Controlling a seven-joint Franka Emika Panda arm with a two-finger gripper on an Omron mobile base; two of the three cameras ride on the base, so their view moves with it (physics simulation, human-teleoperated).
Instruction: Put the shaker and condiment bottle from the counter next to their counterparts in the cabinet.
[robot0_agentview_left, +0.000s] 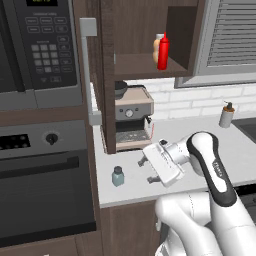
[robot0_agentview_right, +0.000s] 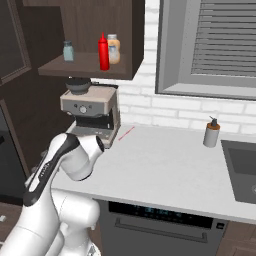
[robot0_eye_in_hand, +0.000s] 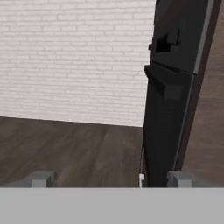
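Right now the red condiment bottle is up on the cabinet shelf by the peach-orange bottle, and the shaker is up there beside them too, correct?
Not quite. The condiment bottle does stand on the cabinet shelf by the peach-orange bottle, but the shaker to be moved is on the counter, as the left base view shows.

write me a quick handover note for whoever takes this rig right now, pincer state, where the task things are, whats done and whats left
Pincer: open and empty, up in the air in front of the counter's edge, just right of the shaker.
Condiment bottle: already on the cabinet shelf, upright beside the peach-orange bottle. Done.
Shaker: upright near the counter's front edge, left of the pincer, not gripped.
A second small grey-blue jar stands at the left of the shelf; it looks like the shaker's counterpart.
Cabinet door is open.
Left: grasp the shaker, lift it to the shelf, set it next to that jar.
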